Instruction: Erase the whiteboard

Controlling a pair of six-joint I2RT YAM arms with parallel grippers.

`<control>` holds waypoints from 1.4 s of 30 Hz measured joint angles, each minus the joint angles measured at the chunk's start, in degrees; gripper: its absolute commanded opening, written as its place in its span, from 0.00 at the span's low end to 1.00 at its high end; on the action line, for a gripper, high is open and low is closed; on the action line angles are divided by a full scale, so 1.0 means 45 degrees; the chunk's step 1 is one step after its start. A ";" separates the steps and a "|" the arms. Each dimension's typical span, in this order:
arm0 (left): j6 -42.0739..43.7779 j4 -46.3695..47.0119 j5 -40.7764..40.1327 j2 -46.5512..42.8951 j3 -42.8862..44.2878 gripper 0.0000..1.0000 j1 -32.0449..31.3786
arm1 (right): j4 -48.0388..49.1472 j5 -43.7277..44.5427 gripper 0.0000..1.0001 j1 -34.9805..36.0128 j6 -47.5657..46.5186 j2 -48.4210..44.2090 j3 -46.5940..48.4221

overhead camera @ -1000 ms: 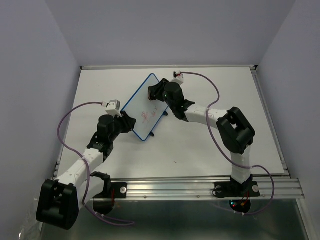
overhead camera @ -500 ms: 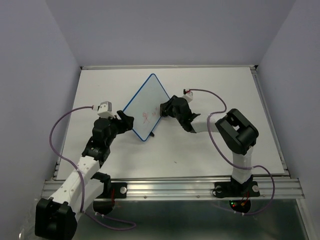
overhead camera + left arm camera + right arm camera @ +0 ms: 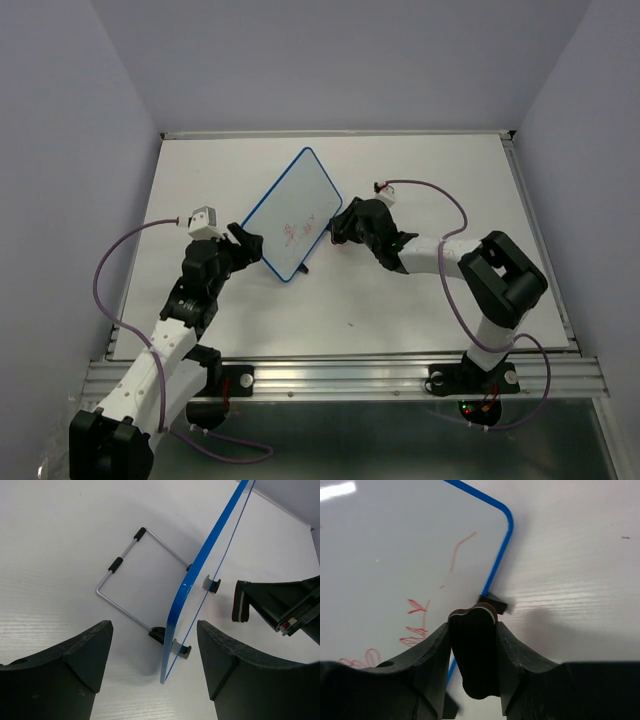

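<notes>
The whiteboard [image 3: 290, 212], white with a blue rim, stands tilted on its wire stand [image 3: 125, 572] at mid-table. Red scribbles [image 3: 415, 625] mark its lower face. My left gripper [image 3: 250, 243] is open at the board's near left corner; the blue edge [image 3: 200, 575] runs up between its fingers without touching them. My right gripper [image 3: 338, 228] is shut on the black eraser [image 3: 472, 650], whose tip sits at the board's lower right edge by a black foot [image 3: 492, 605]. From the left wrist view, the eraser [image 3: 240, 607] shows just beyond the board.
The white tabletop [image 3: 430, 290] ends at a metal rail [image 3: 350, 375] on the near side and at walls on the other sides. A small dark speck [image 3: 350, 323] lies on the table near the front. Purple cables [image 3: 110, 270] loop off both wrists.
My left gripper has opened, let go of the board's corner and drawn back a little. My right gripper has carried the eraser from the board's upper part down to its lower right edge.
</notes>
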 measured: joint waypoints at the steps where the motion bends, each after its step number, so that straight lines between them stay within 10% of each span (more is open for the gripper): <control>1: -0.0039 0.0000 0.0058 -0.0078 0.0000 0.80 -0.0010 | 0.0000 -0.0102 0.01 0.0000 -0.0068 -0.0209 0.0044; 24: -0.1078 -0.2186 -0.0413 -0.1836 0.2681 0.99 -0.0257 | 0.1379 0.0301 0.01 0.0092 -0.0967 0.2594 0.6484; 42: -0.0792 -0.2934 -0.1350 0.1107 0.4036 0.99 -0.0267 | 0.2414 0.1311 0.01 0.0087 0.0981 0.3007 0.4527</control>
